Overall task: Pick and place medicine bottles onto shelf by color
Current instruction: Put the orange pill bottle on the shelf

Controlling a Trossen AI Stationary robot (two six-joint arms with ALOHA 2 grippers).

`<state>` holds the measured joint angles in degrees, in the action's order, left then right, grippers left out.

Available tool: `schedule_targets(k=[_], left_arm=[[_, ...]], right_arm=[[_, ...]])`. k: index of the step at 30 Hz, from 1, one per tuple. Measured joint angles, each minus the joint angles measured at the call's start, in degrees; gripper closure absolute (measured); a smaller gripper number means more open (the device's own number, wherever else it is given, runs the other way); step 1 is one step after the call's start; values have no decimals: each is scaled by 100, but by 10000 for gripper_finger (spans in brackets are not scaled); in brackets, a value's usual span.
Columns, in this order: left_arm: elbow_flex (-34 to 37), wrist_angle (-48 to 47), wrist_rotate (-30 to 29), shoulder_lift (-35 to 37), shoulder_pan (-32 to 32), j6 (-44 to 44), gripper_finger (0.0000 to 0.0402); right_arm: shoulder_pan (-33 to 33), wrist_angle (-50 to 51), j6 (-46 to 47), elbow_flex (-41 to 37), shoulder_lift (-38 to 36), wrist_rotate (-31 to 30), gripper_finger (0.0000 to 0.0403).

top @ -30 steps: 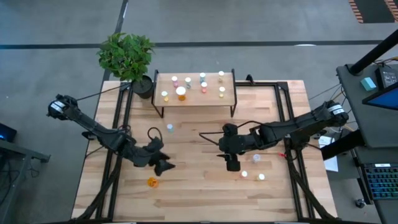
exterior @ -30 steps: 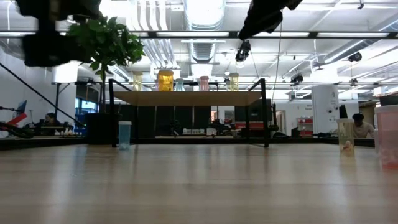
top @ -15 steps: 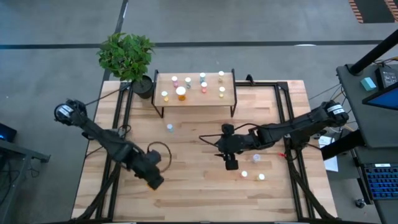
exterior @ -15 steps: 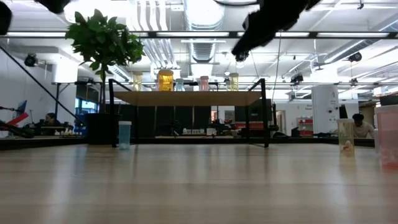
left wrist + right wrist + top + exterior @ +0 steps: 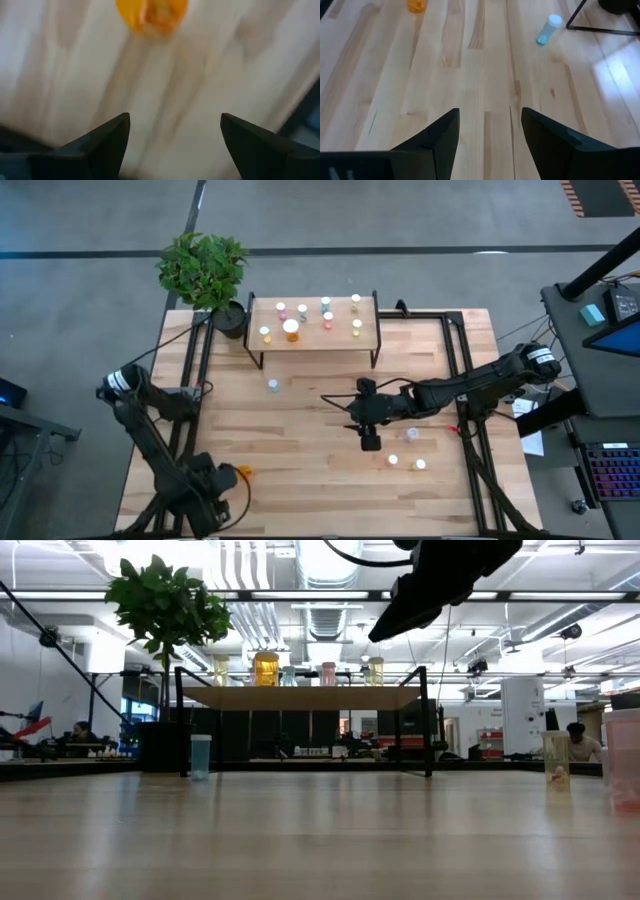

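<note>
The orange bottle [image 5: 243,472] stands on the table near its near-left corner, and in the left wrist view the orange bottle [image 5: 150,14] is just ahead of my open left gripper [image 5: 172,137]. In the high view my left gripper [image 5: 225,482] sits just near-left of it. My right gripper [image 5: 370,442] hovers open over the table's middle, and the right wrist view shows my right gripper [image 5: 490,127] with bare wood between its fingers. The shelf [image 5: 368,330] stands at the far edge with several bottles on top. A bluish bottle [image 5: 272,386] stands alone in front of the shelf.
Three pale-capped bottles [image 5: 411,435] stand to the right of my right gripper. A potted plant [image 5: 205,270] sits at the far-left corner beside the shelf. Black frame rails [image 5: 195,370] run along both table sides. Bare wood lies between the two grippers.
My left gripper has swung from left of the table's middle toward the near edge and the left. It passed over the orange bottle and now sits just near-left of it. The bottle stays where it was.
</note>
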<state>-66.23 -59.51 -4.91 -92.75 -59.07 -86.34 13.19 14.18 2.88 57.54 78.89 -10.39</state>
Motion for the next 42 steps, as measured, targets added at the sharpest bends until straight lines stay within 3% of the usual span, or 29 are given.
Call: schedule_targets(k=[4,7,13,22,25,42], left_arm=[[4,10,-1031,-133,-24,-36,107],[33,-12,-1404,-236,-11,-35,107],[307,290,-1492,-338,22,-226,107],[855,1124,-2173,-350,40,-448,112],[887,1132,-2416,-350,45,-475,125],[900,1170,-2417,-350,57,-485,218]], right_arm=[[0,-21,3,29,-2,2,199],[0,-110,5,-1,-2,0,199],[0,-180,6,-28,-2,-9,199],[0,-254,6,-30,-2,-10,199],[0,-254,6,-30,-2,-12,199],[0,-252,10,-33,-2,-14,199]])
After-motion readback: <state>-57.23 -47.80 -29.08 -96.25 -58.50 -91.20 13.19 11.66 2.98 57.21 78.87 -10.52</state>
